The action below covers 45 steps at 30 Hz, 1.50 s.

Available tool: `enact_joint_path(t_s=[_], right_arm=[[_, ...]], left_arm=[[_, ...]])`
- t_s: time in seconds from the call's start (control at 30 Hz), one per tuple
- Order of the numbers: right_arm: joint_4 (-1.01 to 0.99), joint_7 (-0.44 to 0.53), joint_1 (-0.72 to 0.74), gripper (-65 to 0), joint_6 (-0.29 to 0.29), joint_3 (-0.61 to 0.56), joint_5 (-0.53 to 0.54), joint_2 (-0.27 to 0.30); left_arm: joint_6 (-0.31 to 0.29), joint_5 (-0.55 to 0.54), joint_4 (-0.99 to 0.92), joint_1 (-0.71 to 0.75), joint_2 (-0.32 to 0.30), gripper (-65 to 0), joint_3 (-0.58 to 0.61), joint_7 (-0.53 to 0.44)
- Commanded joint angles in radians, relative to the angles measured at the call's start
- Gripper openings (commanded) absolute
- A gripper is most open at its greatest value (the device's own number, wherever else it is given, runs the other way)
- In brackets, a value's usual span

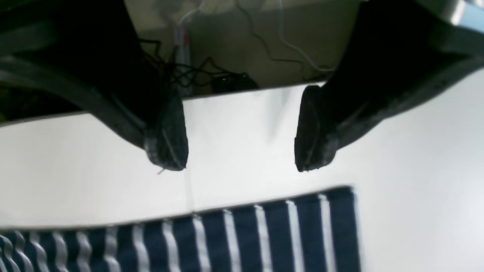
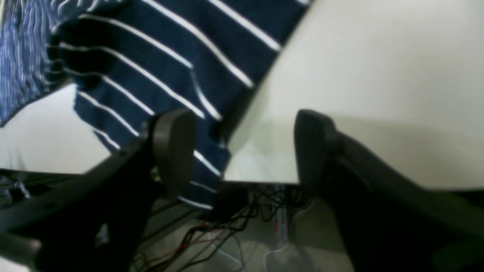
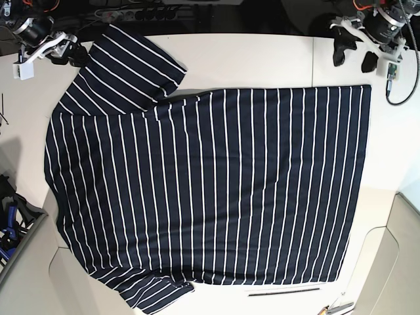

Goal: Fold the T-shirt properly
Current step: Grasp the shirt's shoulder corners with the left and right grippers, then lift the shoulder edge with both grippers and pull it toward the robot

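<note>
Base view: one dark navy cotton T-shirt with thin white stripes (image 3: pixel 210 190) lies spread flat across the white counter (image 3: pixel 262 59), covering most of it, one sleeve up at the far-left corner, hem toward the right edge. Two arms, one per far corner.

Left wrist view only: left end effector (image 1: pixel 242 145) released, jaws wide apart, nothing between them, hovering over bare counter just beyond the shirt's corner; floor cables (image 1: pixel 196 71) past the counter edge.

Right wrist view only: right end effector (image 2: pixel 242 149) also released, jaws spread at the counter edge; one finger (image 2: pixel 174 147) overlaps the sleeve cloth, no grip visible.
</note>
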Motion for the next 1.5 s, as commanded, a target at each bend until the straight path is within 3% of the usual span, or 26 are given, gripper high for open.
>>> enact_joint_path(t_s=[0.0,0.17,0.3,0.7,1.1,1.47], right_arm=[[0.010,0.012,0.005,-24.2,0.010,0.004,0.020,0.010],[0.010,0.011,0.010,-24.2,0.010,0.000,0.023,0.009],[0.010,0.008,0.010,-24.2,0.010,0.000,0.023,0.009],[0.010,-0.026,0.013,-24.2,0.024,0.000,0.071,0.008],[0.010,-0.043,0.013,-24.2,0.029,-0.052,0.093,-0.042],[0.010,-0.040,0.040,-24.3,0.029,-0.119,0.092,-0.041]], left_arm=[[0.018,-0.007,-0.006,-0.014,-0.025,-18.3,-0.007,-0.018],[0.074,-0.004,-0.105,-0.106,-0.074,-18.3,-0.019,-0.007],[0.079,-0.029,-0.183,-0.190,-0.098,-18.3,-0.066,0.044],[-0.053,-0.227,-0.492,-0.336,-0.132,-18.3,-0.069,0.108],[-0.064,-0.229,-0.541,-0.351,-0.132,-18.3,-0.004,0.101],[-0.087,-0.227,-0.541,-0.351,-0.129,-18.5,0.071,0.101]])
